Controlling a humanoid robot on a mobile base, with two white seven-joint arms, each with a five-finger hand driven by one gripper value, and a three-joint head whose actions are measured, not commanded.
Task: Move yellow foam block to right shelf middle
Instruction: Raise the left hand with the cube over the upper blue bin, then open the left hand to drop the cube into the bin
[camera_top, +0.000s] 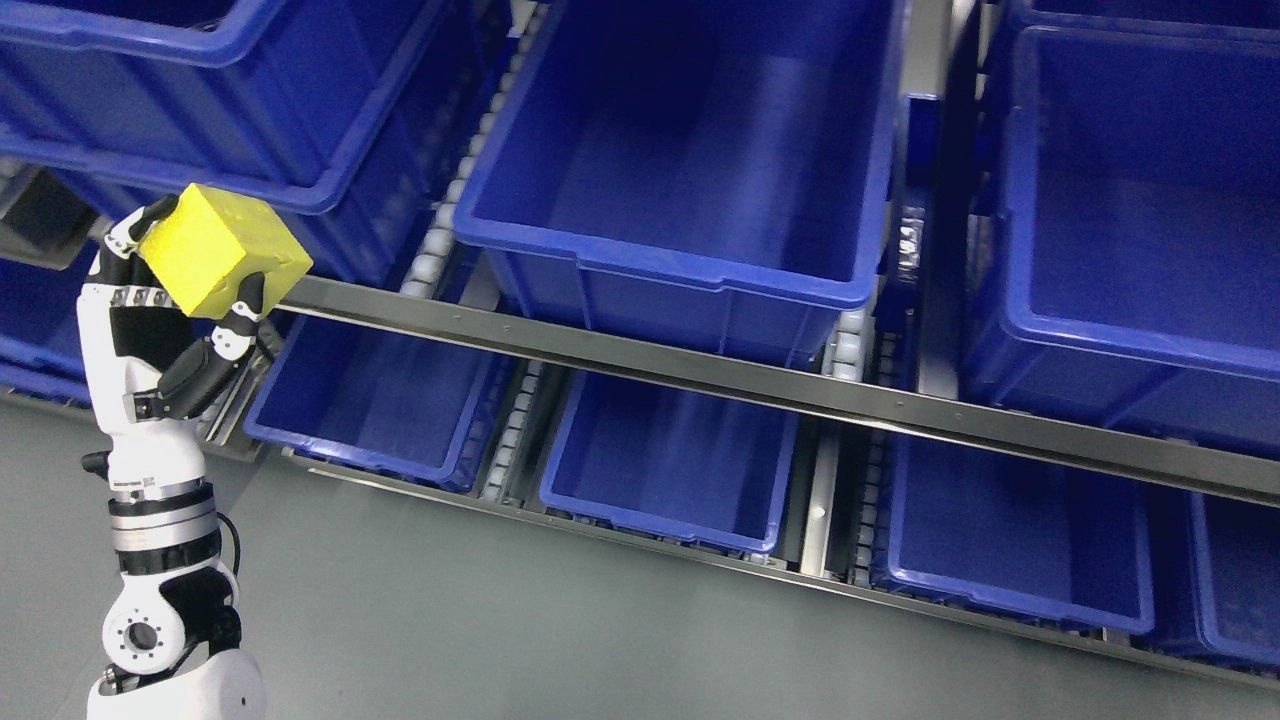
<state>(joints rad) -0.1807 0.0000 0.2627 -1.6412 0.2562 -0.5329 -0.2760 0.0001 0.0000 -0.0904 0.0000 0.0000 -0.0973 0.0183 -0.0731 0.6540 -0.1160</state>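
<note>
- Nearest the camera, at the lower left, the robot's white and black left arm (160, 600) rises from the bottom edge over a grey floor (480, 620).
- At the top of that arm, the left hand (165, 320) points upward with its fingers closed around the yellow foam block (222, 250); a black-tipped thumb (240, 315) presses the block's lower right side, and other fingertips show behind its upper left corner.
- Held this way, the yellow foam block is in the air at the far left of the scene, tilted, in front of the upper left bin (230, 90) and just left of the start of the metal shelf rail (760, 385).
- Running from beside the block down toward the right edge, the metal shelf rail crosses the whole scene on a slant.
- Below the rail sit open blue bins in a row: a lower left bin (370, 400), a lower middle bin (670, 460) and a lower right bin (1020, 540), with part of another at the right edge.
- Above the rail, a large middle bin (690, 160) stands open, well to the right of the block.
- Farther right, past a grey shelf upright (925, 200), a large right bin (1140, 200) reaches the right edge.
- White rollers (445, 215) line the tracks between the bins.
- No right arm or hand shows anywhere.
</note>
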